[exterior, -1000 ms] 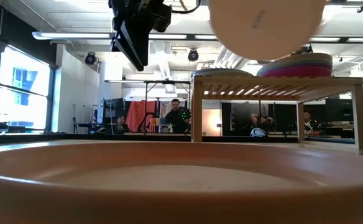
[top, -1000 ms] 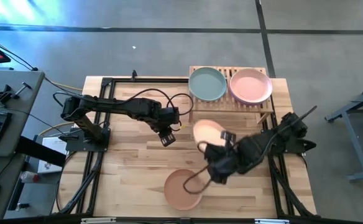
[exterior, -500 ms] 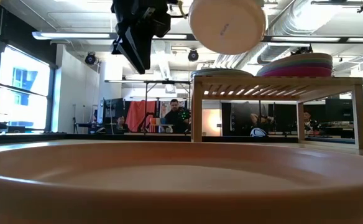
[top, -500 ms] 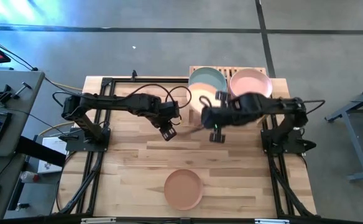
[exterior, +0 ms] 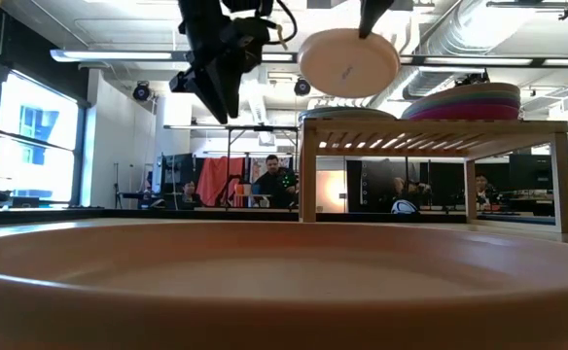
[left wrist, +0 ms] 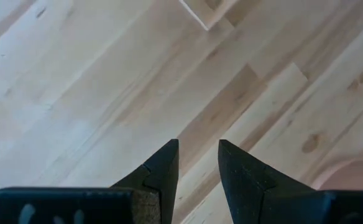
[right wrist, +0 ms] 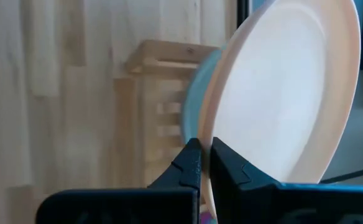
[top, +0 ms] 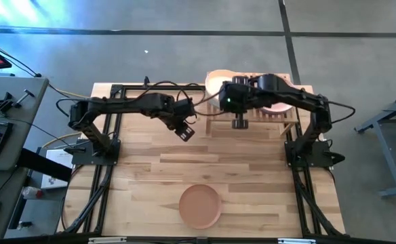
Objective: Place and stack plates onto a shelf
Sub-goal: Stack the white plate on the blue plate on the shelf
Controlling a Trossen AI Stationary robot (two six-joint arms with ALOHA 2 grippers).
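My right gripper (top: 226, 91) is shut on a pale cream plate (exterior: 347, 61), held in the air above the left half of the shelf (exterior: 430, 131). A mint-green plate (right wrist: 192, 109) lies on the slats right below it. A stack of plates (exterior: 469, 100) with a pink one on top (top: 287, 102) rests on the shelf's right half. A terracotta plate (top: 200, 205) lies flat on the table near its front edge. My left gripper (top: 185, 131) hovers open over bare table, left of the shelf. My right gripper pinches the cream plate's rim (right wrist: 211, 127) between its two fingers, one on each face. The fingers come slanting down from above. The plate is lifted clear of the shelf and the mint plate, slightly tilted, its underside (exterior: 352, 68) toward the table's near side.
The terracotta plate fills the lower half of the low view (exterior: 284, 282). The shelf's legs (exterior: 308, 180) stand on the tabletop at the far right. Black frame rails (top: 110, 169) run along both table sides. People sit in the room behind.
My right gripper has carried the cream plate from over the table's middle toward the far edge, up over the shelf's left half, rolling as it went; the plate now covers the mint one from above. My left gripper has drifted a little toward the far edge.
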